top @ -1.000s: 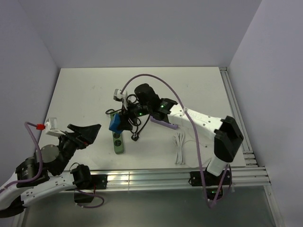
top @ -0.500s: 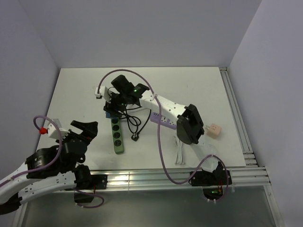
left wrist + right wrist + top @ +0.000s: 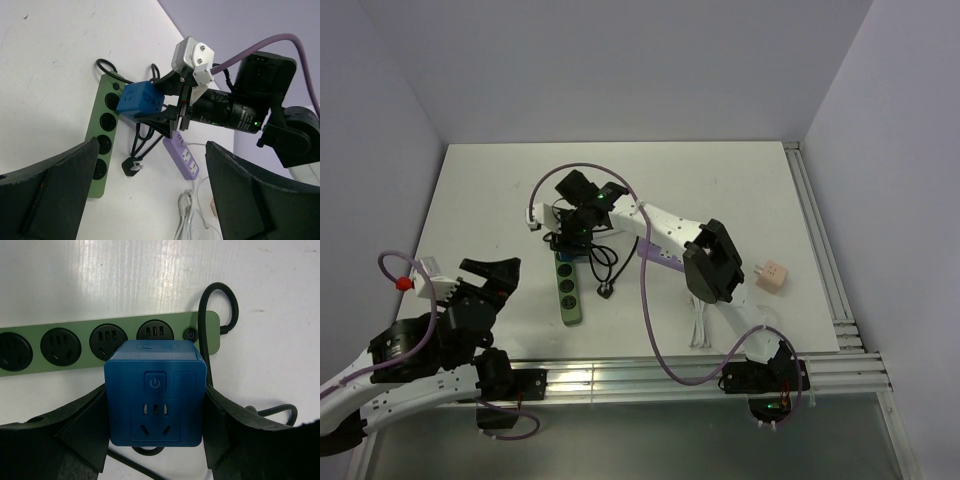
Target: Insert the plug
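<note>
Blue plug (image 3: 155, 365) is clamped in the right pincer (image 3: 155, 412), one finger on each flat side, socket face toward the wrist camera. Just beyond the fingertips lies the green power strip (image 3: 75, 340), its switch end under the plug. Can't tell if the pins touch a socket. Left pincer (image 3: 152, 195) gapes wide with nothing in it, well apart from the strip. Plug looks rigid, light and made of smooth plastic. It'll likely twist under push force, so grip the flat sides and keep it square.
</note>
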You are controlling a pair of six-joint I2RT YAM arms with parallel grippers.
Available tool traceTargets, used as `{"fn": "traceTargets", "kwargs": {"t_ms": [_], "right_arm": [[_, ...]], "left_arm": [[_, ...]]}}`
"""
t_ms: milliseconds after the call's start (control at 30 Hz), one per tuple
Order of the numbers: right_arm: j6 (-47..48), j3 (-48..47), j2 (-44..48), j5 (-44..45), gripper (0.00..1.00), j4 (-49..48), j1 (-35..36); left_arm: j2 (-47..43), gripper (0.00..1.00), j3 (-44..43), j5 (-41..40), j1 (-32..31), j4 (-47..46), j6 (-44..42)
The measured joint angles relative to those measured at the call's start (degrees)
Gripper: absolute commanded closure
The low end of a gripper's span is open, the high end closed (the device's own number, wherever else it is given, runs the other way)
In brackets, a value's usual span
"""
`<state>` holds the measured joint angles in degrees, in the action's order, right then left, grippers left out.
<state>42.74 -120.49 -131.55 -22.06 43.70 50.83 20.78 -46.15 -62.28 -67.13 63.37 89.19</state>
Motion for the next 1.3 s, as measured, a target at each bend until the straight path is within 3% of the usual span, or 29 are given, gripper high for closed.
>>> {"fn": "traceTargets", "kwargs": {"t_ms": [167,433,1300], "right_arm": [[1.99,0.02,0.00,-1.09,1.00,-0.44,0.02],[3.98,-2.23,-1.20,-2.43,1.00,0.11,0.04],[7.34,-6.80,-4.83,-5.73,1.00,2.60,0.94]], "left_arm": [[-4.31,0.10,1.16,-0.04,0.00,-2.49,-3.32],[-4.15,0.08,1.70,0.57,0.00,-5.51,-7.52],[-4.20,0.08,2.29,1.18,0.00,-7.43,-10.10]]}}
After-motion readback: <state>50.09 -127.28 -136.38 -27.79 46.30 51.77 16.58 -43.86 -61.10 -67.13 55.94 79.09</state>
